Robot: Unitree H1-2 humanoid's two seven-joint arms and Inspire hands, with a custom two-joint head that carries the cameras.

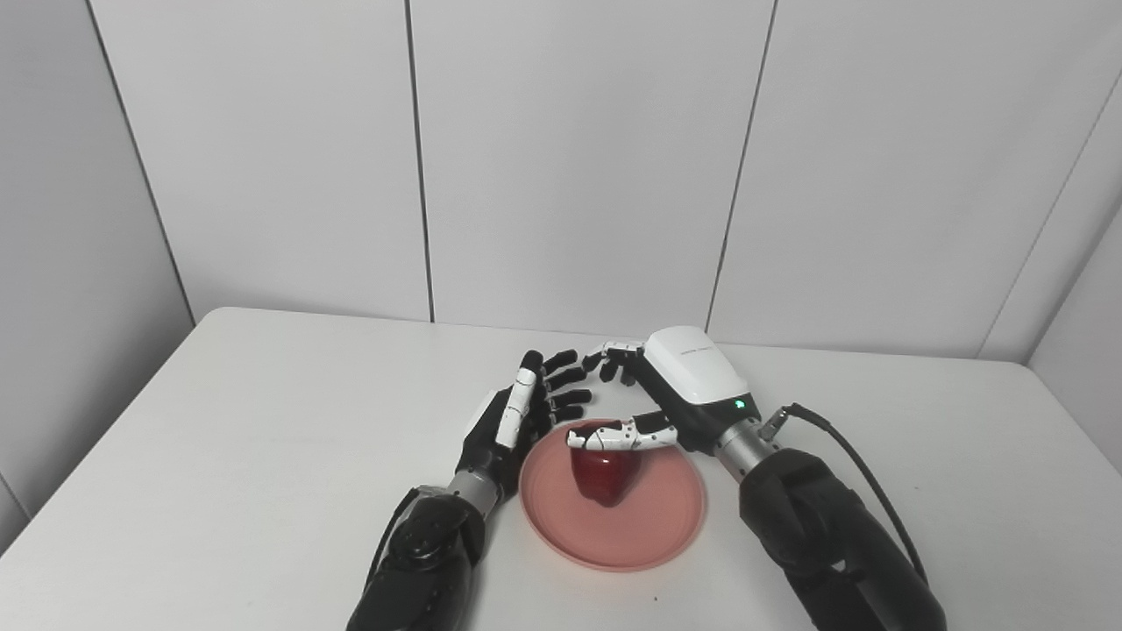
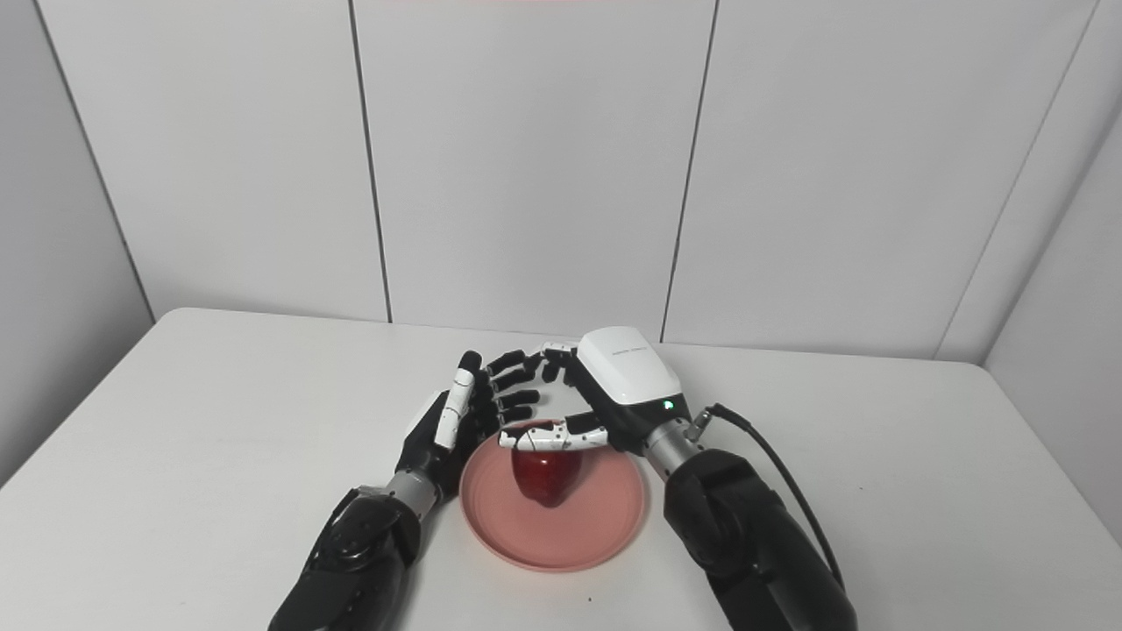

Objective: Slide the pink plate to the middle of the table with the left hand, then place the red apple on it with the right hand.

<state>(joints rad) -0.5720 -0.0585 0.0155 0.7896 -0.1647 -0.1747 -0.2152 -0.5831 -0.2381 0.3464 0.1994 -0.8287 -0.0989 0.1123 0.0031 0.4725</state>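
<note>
A: Two hands meet mid-bench; apple (image 1: 604,478) sits on the plate (image 1: 653,530).
B: Right hand (image 1: 653,399) spread above it, left hand (image 1: 526,412) open beside. Placing looks done; next, lift clear without nudging.

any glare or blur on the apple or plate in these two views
Left eye view: the red apple shows small white glints on its glossy skin, and the pink plate is evenly lit with only a soft shadow under the apple. Right eye view: same glints, both sharp, no motion blur on the right hand.
</note>
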